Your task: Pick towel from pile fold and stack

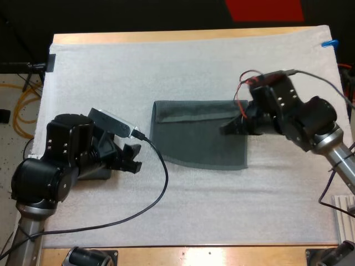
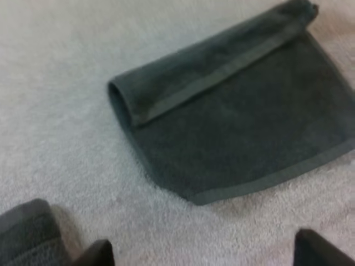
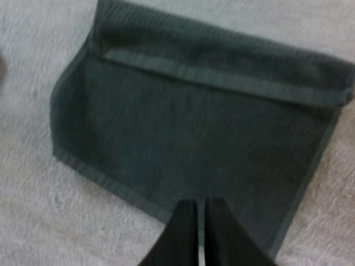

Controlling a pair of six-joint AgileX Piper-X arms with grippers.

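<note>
A dark grey-green towel (image 1: 199,136) lies flat in the middle of the white mat, with its far edge folded over into a narrow band. My right gripper (image 1: 226,129) hovers over the towel's right part. In the right wrist view its fingers (image 3: 186,233) are pressed together with nothing between them, above the towel (image 3: 194,127) near one hem. My left gripper (image 1: 133,159) hovers over the mat to the left of the towel, apart from it. Its fingers (image 2: 97,254) stand wide apart, and the towel (image 2: 238,122) lies ahead of them.
A bit of dark cloth (image 2: 28,233) lies beside my left gripper's finger; I cannot tell what it belongs to. The white mat (image 1: 194,66) covers nearly the whole table. The wooden table edge (image 1: 183,252) runs along the front.
</note>
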